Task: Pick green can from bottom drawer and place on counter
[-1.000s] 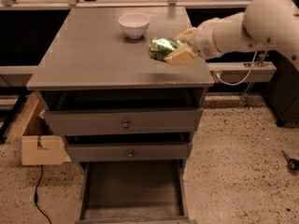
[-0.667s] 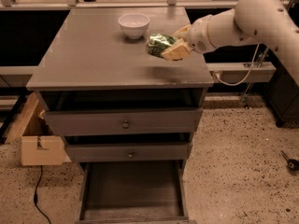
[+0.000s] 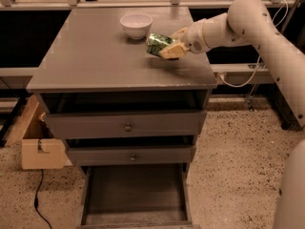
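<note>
Tool (image 3: pixel 167 49) releases can (image 3: pixel 156 42) sideways over worktop (image 3: pixel 95 61), near bowl (image 3: pixel 136 25); hand low, evidently for set-down; drawer (image 3: pixel 136 194) open below.

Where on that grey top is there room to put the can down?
The counter is bare across its left half, up to the white bowl, and along the front edge. Crowded: back right, where the gripper is letting go of the green can near the bowl.

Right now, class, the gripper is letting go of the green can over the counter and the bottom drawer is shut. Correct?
No: the camera view shows the bottom drawer open. The gripper is letting go of the green can over the counter.
</note>
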Robot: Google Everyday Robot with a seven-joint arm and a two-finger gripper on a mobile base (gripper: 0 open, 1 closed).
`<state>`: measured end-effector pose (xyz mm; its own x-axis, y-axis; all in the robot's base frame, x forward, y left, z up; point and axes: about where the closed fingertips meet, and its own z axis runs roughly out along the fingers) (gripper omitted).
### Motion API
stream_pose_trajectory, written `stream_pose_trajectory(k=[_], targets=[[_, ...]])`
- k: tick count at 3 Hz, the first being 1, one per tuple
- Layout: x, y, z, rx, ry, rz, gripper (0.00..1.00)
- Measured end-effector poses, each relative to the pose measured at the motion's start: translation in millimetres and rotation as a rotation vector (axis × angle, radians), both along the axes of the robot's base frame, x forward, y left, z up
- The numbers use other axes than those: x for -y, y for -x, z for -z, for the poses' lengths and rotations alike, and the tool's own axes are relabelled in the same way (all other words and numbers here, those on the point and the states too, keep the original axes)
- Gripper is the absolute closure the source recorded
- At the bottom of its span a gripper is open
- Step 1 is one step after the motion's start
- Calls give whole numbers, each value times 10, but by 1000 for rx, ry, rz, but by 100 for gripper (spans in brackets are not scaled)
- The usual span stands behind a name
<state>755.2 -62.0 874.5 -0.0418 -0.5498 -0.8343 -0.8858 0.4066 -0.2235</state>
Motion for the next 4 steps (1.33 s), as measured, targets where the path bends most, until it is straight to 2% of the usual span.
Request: stream_pose_trajectory(k=[1,2,4], targets=[[-36,-75,81,-17,-19,-15,5],[45,-49,66,-15,-23,3,0],[794,597,-472,123,-4,236,0]])
